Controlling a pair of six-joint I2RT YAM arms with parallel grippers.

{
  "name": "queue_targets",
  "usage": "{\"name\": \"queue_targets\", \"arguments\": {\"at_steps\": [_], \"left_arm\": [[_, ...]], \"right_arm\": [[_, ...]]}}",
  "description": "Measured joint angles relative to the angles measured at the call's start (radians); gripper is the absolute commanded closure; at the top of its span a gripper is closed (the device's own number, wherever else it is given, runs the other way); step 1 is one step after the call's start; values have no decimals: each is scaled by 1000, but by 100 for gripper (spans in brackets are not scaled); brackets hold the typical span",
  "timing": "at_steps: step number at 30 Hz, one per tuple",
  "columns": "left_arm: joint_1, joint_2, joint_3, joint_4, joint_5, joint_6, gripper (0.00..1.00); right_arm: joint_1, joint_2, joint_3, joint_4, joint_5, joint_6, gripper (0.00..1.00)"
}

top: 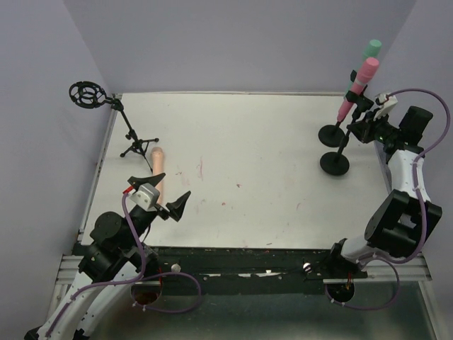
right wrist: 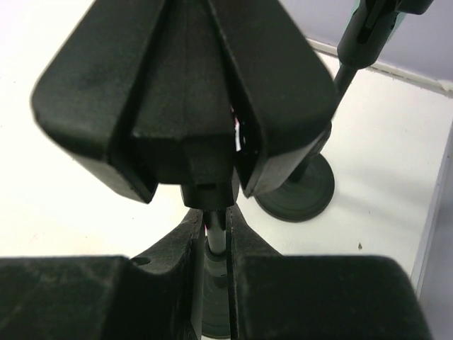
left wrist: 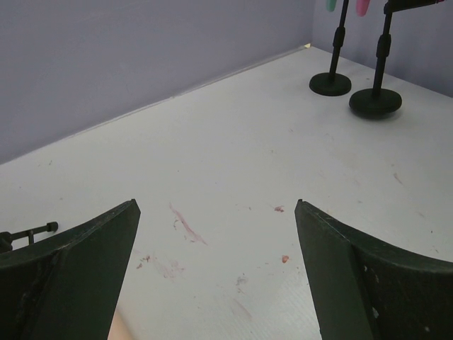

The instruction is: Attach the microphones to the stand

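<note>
The pale peach microphone [top: 157, 167] lies flat on the table at the left, just beyond my left gripper [top: 178, 205], which is open and empty above the table [left wrist: 216, 204]. A sliver of peach shows at the bottom left of the left wrist view [left wrist: 115, 330]. The pink microphone [top: 358, 86] and the mint green microphone [top: 369, 51] sit tilted in clips on two round-base stands [top: 335, 163] at the far right. My right gripper [top: 359, 127] is shut on the pole [right wrist: 218, 237] of the nearer stand, under its black clip [right wrist: 184, 106].
A small black tripod stand [top: 136, 147] with an empty ring mount [top: 88, 94] stands at the far left edge, next to the peach microphone. The second stand's round base [right wrist: 297, 193] sits close beside my right gripper. Purple walls enclose the table on three sides.
</note>
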Motion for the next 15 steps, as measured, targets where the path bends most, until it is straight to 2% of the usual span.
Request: {"name": "queue_targets", "arguments": {"at_steps": [5,15], "left_arm": [[13,3,0,0,2,0,1],[32,11,0,0,19,0,1]], "right_arm": [[-31,76,42,33,-68,-36,88],[-76,123,56,37,-156,-116,82]]}}
